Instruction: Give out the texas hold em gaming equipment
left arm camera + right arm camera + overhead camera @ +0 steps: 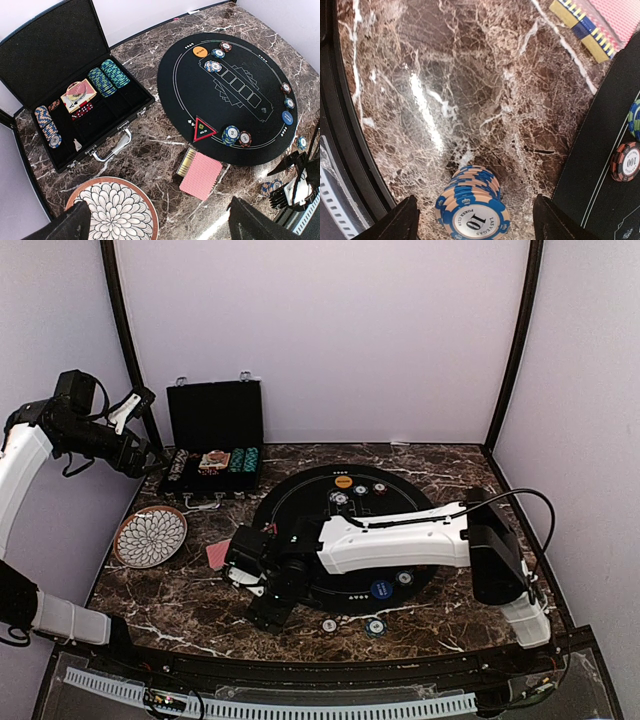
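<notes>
A stack of blue stripe-edged poker chips stands on the marble between the fingers of my right gripper. The jaws are open, with a gap on each side of the stack. In the top view this gripper sits low at the table's front left, beside the round black mat. A deck of red-backed cards lies by the mat's edge. On the mat lie an orange disc, a blue disc and several chips. My left gripper hangs open and empty, high over the left side.
The open black case at the back left holds rows of chips and cards. A petal-pattern plate sits on the left. Two single chips lie on the marble near the front edge. The right arm spans the mat.
</notes>
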{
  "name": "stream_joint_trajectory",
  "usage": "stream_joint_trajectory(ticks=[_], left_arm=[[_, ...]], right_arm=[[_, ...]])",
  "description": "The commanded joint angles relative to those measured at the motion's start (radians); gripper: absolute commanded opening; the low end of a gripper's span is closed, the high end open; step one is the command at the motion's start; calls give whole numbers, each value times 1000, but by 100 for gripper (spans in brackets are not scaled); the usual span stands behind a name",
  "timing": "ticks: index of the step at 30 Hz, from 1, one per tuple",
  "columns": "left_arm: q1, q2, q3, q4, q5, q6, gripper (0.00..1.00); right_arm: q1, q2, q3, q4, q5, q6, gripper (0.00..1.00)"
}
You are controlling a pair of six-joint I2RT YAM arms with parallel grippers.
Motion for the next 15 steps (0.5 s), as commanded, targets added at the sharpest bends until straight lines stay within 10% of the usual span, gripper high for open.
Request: stream_joint_trajectory(ticks=[1, 15], left_arm=[[-4, -16, 18, -25, 13, 11, 99], [-6, -16, 14, -24, 9, 12, 99]], right_arm=[[15, 21, 26, -18, -2, -9, 77], [23, 15, 30, -29, 13, -12, 52]])
